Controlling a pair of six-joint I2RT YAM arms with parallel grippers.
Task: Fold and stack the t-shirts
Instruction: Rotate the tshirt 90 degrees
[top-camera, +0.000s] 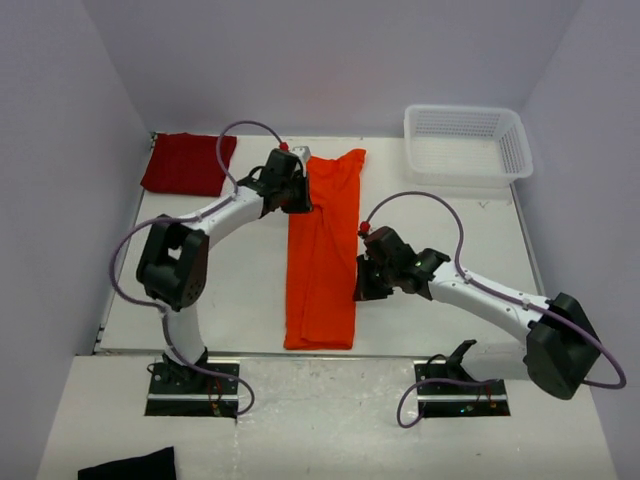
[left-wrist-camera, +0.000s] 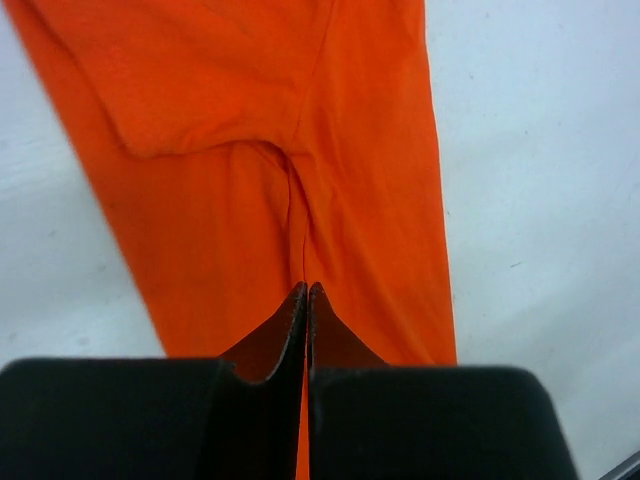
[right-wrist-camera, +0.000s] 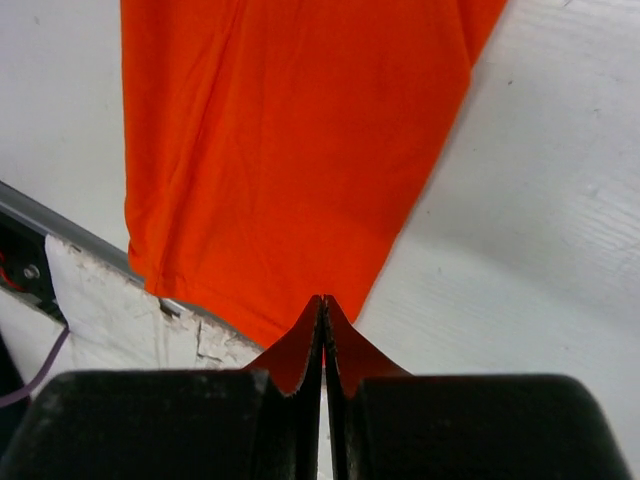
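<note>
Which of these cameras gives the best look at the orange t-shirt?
The top external view: it alone shows the whole orange t-shirt, folded into a long strip on the table. The left wrist view shows only a close-up stretch with a folded layer; the right wrist view shows only the end near the table's edge.

- Seen from above, the light is bright, even and diffuse, and the white desk (top-camera: 230, 310) reads matte.
- Shadows on the desk around the orange t-shirt (top-camera: 322, 250) are pale and soft-edged.
- In the left wrist view the shirt's folds are sharp, while the left pincer (left-wrist-camera: 307, 290) below them is dark and blurred.
- In the right wrist view a soft grey shadow falls on the desk right of the shirt. The right pincer (right-wrist-camera: 322, 300) is underexposed, with an orange tint on its inner faces.
</note>
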